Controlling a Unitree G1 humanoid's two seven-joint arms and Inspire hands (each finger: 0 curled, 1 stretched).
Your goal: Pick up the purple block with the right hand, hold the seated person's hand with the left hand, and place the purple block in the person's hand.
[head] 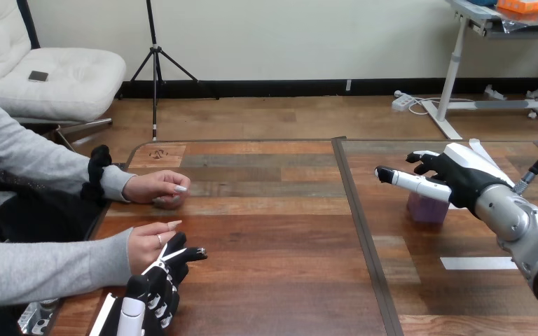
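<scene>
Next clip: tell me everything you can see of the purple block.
The purple block is small, pale purple and box-like with flat faces. It sits flat on the wooden table, on its right side. The right hand, open, hangs over it and hides its top; I cannot tell whether they touch.

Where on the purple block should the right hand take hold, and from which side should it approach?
Take the purple block by two opposite upright faces, coming down from above. It is boxy and rests flat on the table, with bare wood at its left and front, and the open right hand hovers over it.
</scene>
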